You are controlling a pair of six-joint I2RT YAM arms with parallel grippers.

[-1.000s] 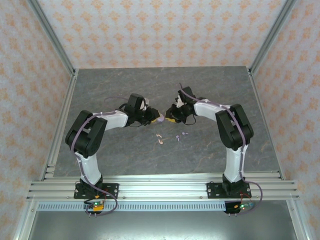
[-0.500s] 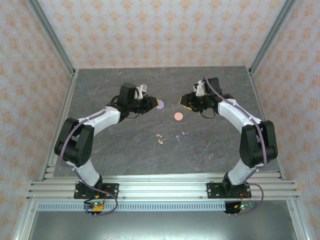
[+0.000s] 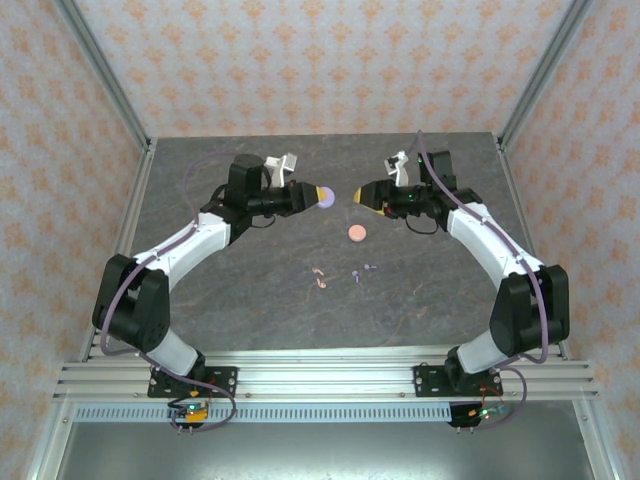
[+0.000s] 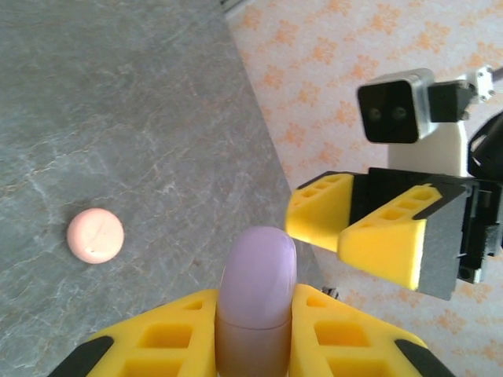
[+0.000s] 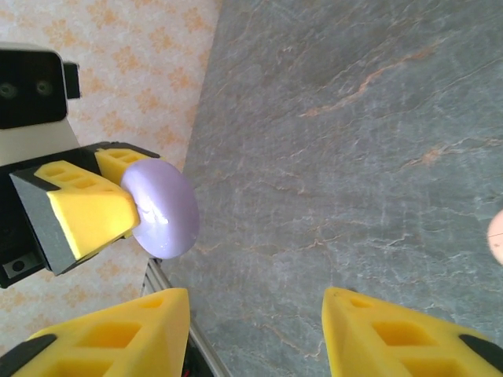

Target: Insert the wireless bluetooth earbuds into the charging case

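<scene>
My left gripper point(image 3: 318, 196) is raised over the far half of the table, shut on a round lilac charging case point(image 3: 325, 197) held on edge between its yellow fingers point(image 4: 169, 334). The lilac case point(image 4: 257, 290) is closed. Facing it a short way off, my right gripper point(image 3: 361, 197) is open and holds nothing point(image 5: 255, 330). A pink charging case point(image 3: 356, 233) lies flat on the table below the two grippers. The earbuds lie nearer me: tiny pink ones point(image 3: 319, 276) and lilac ones point(image 3: 362, 270), loose on the table.
The grey marbled table point(image 3: 250, 300) is walled by patterned panels, with metal posts at the back corners. Both arms arch inward from their bases at the near rail point(image 3: 320, 380).
The right gripper has let the pink case go onto the table and opened wider. Both grippers have lifted and drawn back toward the far side, the left one still carrying the lilac case.
</scene>
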